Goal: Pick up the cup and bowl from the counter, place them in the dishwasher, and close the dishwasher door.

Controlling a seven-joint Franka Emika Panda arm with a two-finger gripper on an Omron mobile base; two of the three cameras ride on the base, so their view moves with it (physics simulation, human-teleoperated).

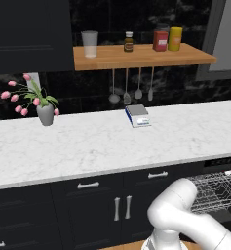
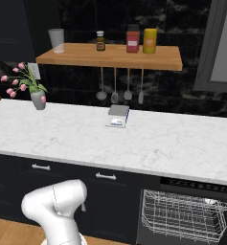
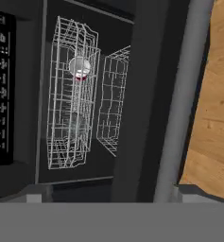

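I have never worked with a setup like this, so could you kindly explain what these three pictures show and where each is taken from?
This is a rendered kitchen with a white robot arm on a mobile base. Two pictures come from cameras on the base, behind the arm to its left and right. They show the marble counter carrying a flower vase and a small scale, and a wooden shelf with jars. The third comes from a camera on the hand, looking into the open dishwasher: a wire rack holding a round pale item. The end effector's fingers are hard to make out, and nothing appears held.
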